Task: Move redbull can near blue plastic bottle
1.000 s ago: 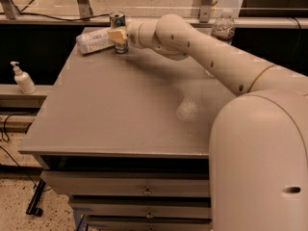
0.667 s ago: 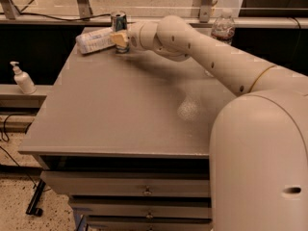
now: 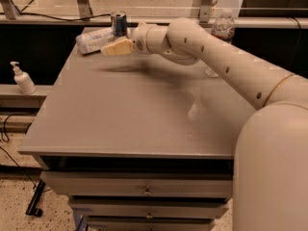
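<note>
The grey table (image 3: 125,114) is flat, matte and smooth, so nothing on it would grip if nudged. The cream arm (image 3: 231,66), rounded and glossy, reaches across it to the far left corner. There the gripper (image 3: 114,47) hangs low over the top. Whether it is open or closed cannot be told, though it seems to hold nothing. Just left of the jaws lies the blue plastic bottle (image 3: 92,40), on its side. It is stout, pale and translucent with a whitish label, a round body that would roll at a touch. Just beyond the jaws, at the table's far edge, the redbull can (image 3: 119,23) stands upright. It is slim, thin-walled aluminium in blue and silver and easily toppled. Whether it touches the gripper cannot be told. The can looks close to the bottle already, so the placing seems all but done. The careful move would be to draw straight back along the arm's line, lifting slightly and never sweeping sideways into can or bottle.
</note>
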Motion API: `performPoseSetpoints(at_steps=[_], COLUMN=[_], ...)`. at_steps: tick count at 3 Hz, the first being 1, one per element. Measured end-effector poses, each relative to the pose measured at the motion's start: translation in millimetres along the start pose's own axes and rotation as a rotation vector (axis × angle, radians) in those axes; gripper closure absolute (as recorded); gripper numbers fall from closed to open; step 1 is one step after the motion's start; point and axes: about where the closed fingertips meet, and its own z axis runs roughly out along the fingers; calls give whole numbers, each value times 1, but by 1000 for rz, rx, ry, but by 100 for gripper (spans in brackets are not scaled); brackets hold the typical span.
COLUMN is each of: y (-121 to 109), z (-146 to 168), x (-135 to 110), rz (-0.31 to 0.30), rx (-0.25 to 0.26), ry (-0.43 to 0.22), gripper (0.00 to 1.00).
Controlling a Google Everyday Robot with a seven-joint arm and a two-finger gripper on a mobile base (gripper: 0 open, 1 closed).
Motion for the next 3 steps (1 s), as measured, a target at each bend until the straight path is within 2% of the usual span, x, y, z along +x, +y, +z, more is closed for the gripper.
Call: performPoseSetpoints(at_steps=[2,3], y=[32,40], z=[-87,-149], x=[19,27], rz=[-7,-27], rx=[-64,-87], ry=[-66,-92], gripper=[0,0])
